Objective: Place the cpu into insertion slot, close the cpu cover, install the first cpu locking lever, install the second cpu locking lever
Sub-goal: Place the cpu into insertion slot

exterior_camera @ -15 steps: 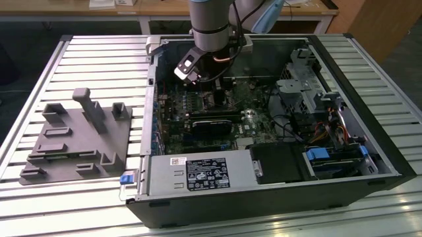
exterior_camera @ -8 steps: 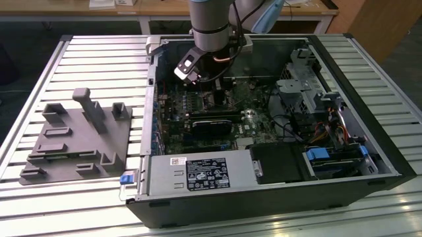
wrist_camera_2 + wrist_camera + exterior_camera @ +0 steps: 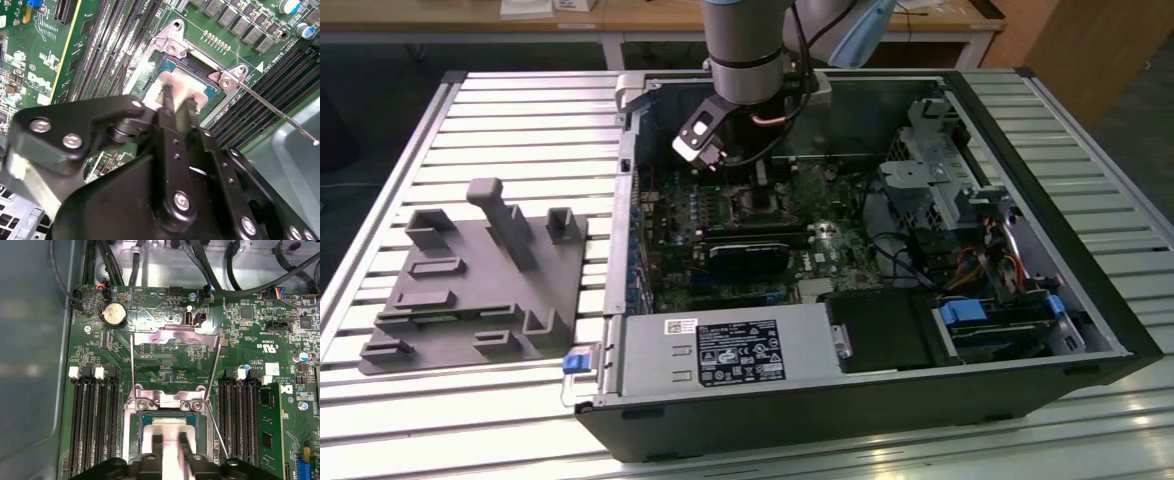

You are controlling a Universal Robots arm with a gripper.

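On the ribbed metal tabletop (image 3: 520,110) lies an open computer case (image 3: 854,425), side panel off; on the exterior view's left of it sits a grey moulded fixture (image 3: 467,290), well apart from my work; my arm (image 3: 744,50) reaches straight down into the case over the board.

Inside the case, at the near edge in the exterior view, a boxed power supply (image 3: 720,355); past it the green circuit board (image 3: 150,315), with a black-finned card (image 3: 750,255) standing between the power supply and my wrist; long black slots (image 3: 95,420) flank the socket on both sides.

The cpu cover (image 3: 200,337) is swung back open, clear of the socket, its open centre showing board behind; a wire lever (image 3: 131,365) runs along one side of the frame and another wire lever (image 3: 215,375) along the other, neither hooked down.

The insertion slot (image 3: 200,67) shows as a dark border inside its light metal rim; the cpu (image 3: 170,426) lies within that border, pale face up; whether it is fully seated I cannot tell.

My end effector (image 3: 179,99) is right over the cpu's face, at or just above it; it is partly open.
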